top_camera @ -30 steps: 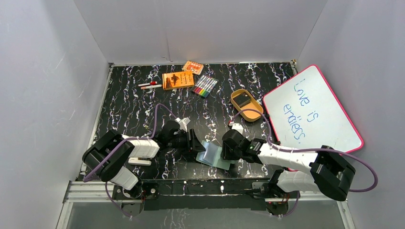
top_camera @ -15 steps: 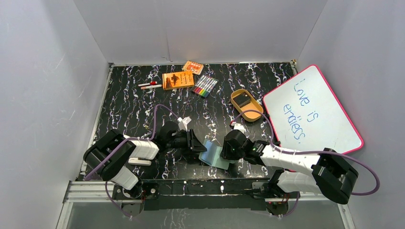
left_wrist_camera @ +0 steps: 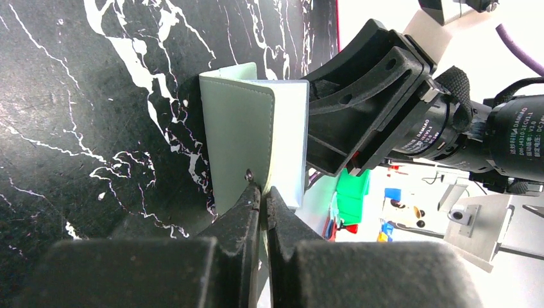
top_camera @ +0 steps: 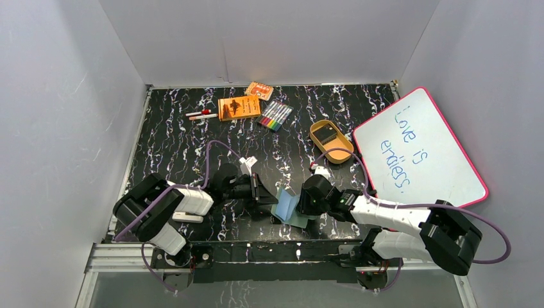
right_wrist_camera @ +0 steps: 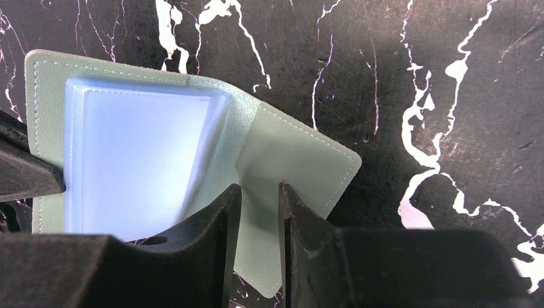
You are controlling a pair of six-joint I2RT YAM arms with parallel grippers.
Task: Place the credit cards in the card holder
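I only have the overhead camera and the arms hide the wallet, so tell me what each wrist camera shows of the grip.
Observer: Left wrist view: the left claw is shut on the edge of the green wallet cover, right at the snap stud.
Operator: Now report the right side.
Observer: Right wrist view: the right claw has its fingers slightly apart over the other flap, near the fold. I cannot tell whether it pinches.
Operator: Check the sleeves for cards.
Observer: The pale blue sleeves face that camera, and no dark card shows in them.
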